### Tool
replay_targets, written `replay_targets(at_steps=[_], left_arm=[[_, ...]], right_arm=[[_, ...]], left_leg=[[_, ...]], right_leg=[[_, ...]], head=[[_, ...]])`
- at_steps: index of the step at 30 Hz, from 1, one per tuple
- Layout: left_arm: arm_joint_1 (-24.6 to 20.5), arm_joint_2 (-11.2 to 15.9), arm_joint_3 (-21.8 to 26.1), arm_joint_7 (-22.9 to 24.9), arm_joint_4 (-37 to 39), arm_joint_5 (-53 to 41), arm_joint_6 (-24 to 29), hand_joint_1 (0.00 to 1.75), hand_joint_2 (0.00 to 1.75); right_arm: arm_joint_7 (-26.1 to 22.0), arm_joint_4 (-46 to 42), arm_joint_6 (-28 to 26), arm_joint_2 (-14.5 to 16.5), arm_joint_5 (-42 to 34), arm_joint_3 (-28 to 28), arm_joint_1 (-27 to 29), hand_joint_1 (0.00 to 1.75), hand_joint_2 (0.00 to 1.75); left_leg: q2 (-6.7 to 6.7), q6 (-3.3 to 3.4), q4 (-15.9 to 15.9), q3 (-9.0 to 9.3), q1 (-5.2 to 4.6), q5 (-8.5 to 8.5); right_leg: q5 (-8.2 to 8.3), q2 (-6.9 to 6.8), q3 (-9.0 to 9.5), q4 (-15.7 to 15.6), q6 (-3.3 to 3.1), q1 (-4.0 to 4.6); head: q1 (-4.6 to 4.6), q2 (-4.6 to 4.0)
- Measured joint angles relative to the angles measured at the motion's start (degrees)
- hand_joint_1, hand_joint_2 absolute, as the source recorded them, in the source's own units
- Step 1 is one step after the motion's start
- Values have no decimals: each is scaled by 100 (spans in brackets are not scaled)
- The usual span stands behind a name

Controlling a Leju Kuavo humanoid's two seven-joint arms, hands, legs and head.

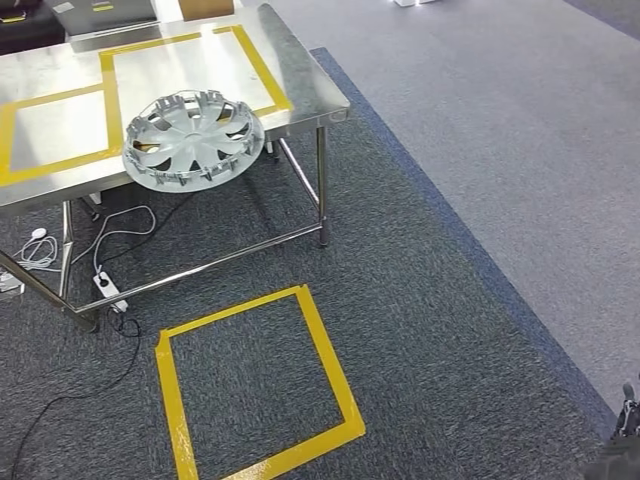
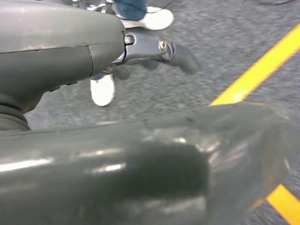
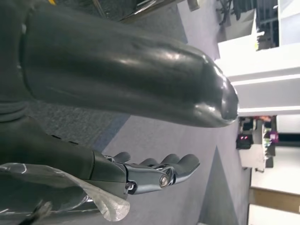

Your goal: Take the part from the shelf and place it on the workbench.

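I see the silver hubcap lying flat on the steel workbench, overhanging its near edge, well apart from both sets of fingers. My left hand and right hand hang empty, fingers extended (a person's white shoe lies beyond the left fingertips). Yellow tape square marks the carpet.

Workbench upper left, part on its front edge, taped square on floor before it.

The part lies flat on the workbench, overhanging the near edge, just right of one taped outline and below another. Cables and a power strip sit under the bench at left. The floor square lies nearer, right of centre-left.
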Motion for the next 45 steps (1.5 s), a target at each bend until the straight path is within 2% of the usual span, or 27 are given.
replay_targets(at_steps=[2, 3, 5, 7, 9, 10, 12, 14, 15, 17, 19, 22, 23, 24, 25, 26, 28, 30, 31, 33, 35, 37, 39, 40, 41, 43, 45], left_arm=[[-4, -5, 2, 3, 0, -3, 2, 0, 0], [-7, -9, 3, 3, 0, -5, 3, 0, 0], [-7, -19, 5, 4, 0, -9, 2, 0, 0], [2, -23, 8, 8, 0, -10, 1, 0, 0], [4, -20, 12, 15, 0, -12, 1, 0, 0], [1, -19, 14, 18, 0, -15, 1, 0, 0], [-10, -22, 17, 17, 0, -28, 1, 0, 0], [-21, -23, 26, 16, 0, -50, 1, 0, 0], [-28, -21, 32, 15, 0, -60, 1, 0, 0], [-36, -19, 40, 14, 0, -75, 1, 0, 0], [-36, -19, 44, 14, 0, -90, 2, 0, 0], [-23, -18, 76, 14, 0, -107, 3, 0, 0], [-19, -17, 92, 14, 0, -108, 3, 0, 0], [-14, -18, 105, 14, 0, -110, 3, 0, 0], [-10, -19, 114, 14, 0, -112, 3, 0, 0], [-7, -19, 116, 14, 0, -115, 3, 0, 0], [-8, -16, 123, 14, 0, -122, 3, 0, 0], [-11, -17, 134, 14, 0, -128, 4, 0, 0], [-14, -17, 138, 14, 0, -129, 5, 0, 0], [-23, -21, 139, 13, 0, -130, 8, 0, 0], [-29, -26, 141, 12, 0, -130, 10, 0, 0], [-30, -30, 145, 11, 0, -133, 10, 0, 0], [-23, -26, 148, 13, 0, -140, 10, 0, 0], [-22, -24, 149, 14, 0, -144, 10, 0, 0], [-24, -23, 150, 15, 0, -146, 10, 0, 0], [-34, -26, 150, 16, 0, -154, 10, 0, 0], [-43, -26, 150, 16, 0, -165, 10, 0, 0]], right_arm=[[0, -2, 18, 4, 20, -12, 19, 0, 0], [-1, -3, 29, 5, 35, -21, 25, 0, 0], [1, -1, 46, 5, 57, -35, 19, 0, 0], [5, 5, 56, 7, 72, -35, 13, 0, 0], [4, 15, 59, 9, 91, -39, 22, 0, 0], [4, 20, 60, 10, 101, -43, 25, 0, 0], [3, 22, 68, 10, 121, -51, 20, 0, 0], [0, 23, 76, 24, 140, -55, 11, 0, 0], [0, 25, 76, 34, 149, -55, 10, 0, 0], [-3, 27, 76, 53, 164, -63, 16, 0, 0], [-6, 28, 76, 63, 169, -75, 18, 0, 0], [-10, 29, 78, 87, 174, -80, 1, 0, 0], [-12, 29, 79, 91, 175, -80, -2, 0, 0], [-11, 30, 80, 93, 175, -81, 0, 0, 0], [-11, 30, 81, 93, 176, -82, 2, 0, 0], [-11, 30, 83, 93, 177, -82, 2, 0, 0], [-12, 31, 86, 95, 177, -83, -1, 0, 0], [-9, 35, 93, 96, 177, -81, -7, 0, 0], [-8, 37, 94, 96, 178, -80, -5, 0, 0], [-7, 39, 93, 97, 178, -80, 7, 0, 0], [-8, 40, 90, 97, 179, -80, 3, 0, 0], [-8, 45, 91, 97, 179, -76, -11, 0, 0], [-4, 57, 92, 97, 179, -74, -6, 0, 0], [-3, 63, 91, 97, 179, -75, 2, 0, 0], [-2, 68, 91, 97, 179, -76, 6, 0, 0], [-3, 72, 88, 97, 182, -79, 3, 0, 0], [-4, 71, 84, 97, 188, -76, -8, 0, 0]], left_leg=[[126, 34, -55, 6, 8, 30], [196, 64, -88, 11, 20, 54], [355, 107, -132, 11, 28, 85], [512, 119, -130, -6, 12, 86], [662, 119, -123, -17, 3, 81], [732, 113, -117, -19, 1, 74], [840, 81, -89, -6, -11, 49], [919, 24, -49, 4, -42, 17], [955, -3, -38, 8, -57, 10], [1006, -57, -29, 25, -51, -11], [877, -119, 121, -13, -28, -161], [551, -152, 1173, -443, -10, -741], [528, -143, 1500, -589, -10, -845], [518, -126, 1636, -657, -11, -825], [503, -103, 1541, -625, -12, -688], [465, -76, 1221, -495, -14, -458], [205, -17, 472, -191, -12, -64], [-27, 10, 101, -63, -15, 43], [-47, 13, 72, -67, -19, 32], [70, 42, 5, -67, -15, 44], [220, 93, -59, -53, 0, 80], [382, 124, -77, -58, -8, 94], [552, 130, -73, -80, -22, 96], [635, 131, -71, -88, -28, 96], [707, 130, -69, -90, -34, 95], [823, 120, -63, -72, -47, 90], [912, 81, -51, -47, -73, 74]], right_leg=[[15, 54, -82, 1, 79, -11], [-41, -33, -141, 80, 105, -2], [-349, -349, -390, 594, 138, 16], [-694, -529, -717, 1317, 169, 13], [-716, -570, -782, 1547, 186, 4], [-588, -594, -656, 1360, 187, 2], [-275, -771, -195, 573, 167, 14], [-160, -928, 109, 54, 100, 38], [-178, -949, 128, -5, 66, 53], [-157, -841, 111, -3, -1, 51], [-134, -752, 119, -15, -57, 36], [-107, -582, 119, -16, -103, 38], [-105, -512, 116, -14, -107, 47], [-103, -437, 118, -13, -109, 54], [-103, -360, 125, -11, -110, 61], [-102, -284, 137, -10, -110, 65], [-98, -152, 138, -5, -98, 60], [-74, -33, 77, 14, -51, 35], [-52, 24, 39, 18, -13, 22], [-31, 92, -36, 22, 59, 2], [-188, -149, -179, 253, 112, 22], [-545, -466, -493, 907, 155, 36], [-791, -547, -790, 1562, 189, 29], [-775, -566, -809, 1645, 197, 26], [-648, -594, -687, 1459, 192, 26], [-327, -780, -200, 627, 147, 42], [-188, -966, 134, 30, 65, 76]], head=[[5, 0], [17, 0], [48, 0], [60, 0], [60, 0], [61, 0], [62, 0], [51, 0], [44, 0], [34, 0], [26, 0], [2, 0], [3, 0], [3, 0], [3, 0], [3, 0], [9, 0], [6, 0], [8, 0], [4, 0], [33, 0], [63, 0], [68, 0], [69, 0], [70, 0], [69, 0], [59, 0]])
